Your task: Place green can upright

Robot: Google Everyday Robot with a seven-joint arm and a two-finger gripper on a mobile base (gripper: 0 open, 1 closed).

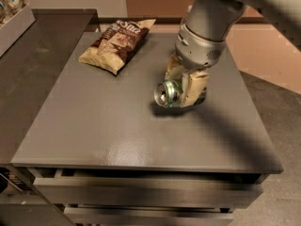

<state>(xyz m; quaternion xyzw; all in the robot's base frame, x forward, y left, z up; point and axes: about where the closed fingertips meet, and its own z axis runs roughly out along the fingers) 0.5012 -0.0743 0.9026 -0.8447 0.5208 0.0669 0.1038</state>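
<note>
The green can (pixel 168 94) is held on its side, its silver end facing mostly left, a little above the grey table top (pixel 117 126). My gripper (pixel 186 86) comes down from the upper right and is shut on the can, with pale fingers (pixel 195 87) on both sides of its body. The can's far end shows to the right of the fingers. A shadow lies on the table just under the can.
A brown chip bag (pixel 117 44) lies at the table's back left. A darker counter (pixel 33 55) adjoins the table on the left. Drawer fronts (pixel 141 192) show below the front edge. The floor drops off at the right.
</note>
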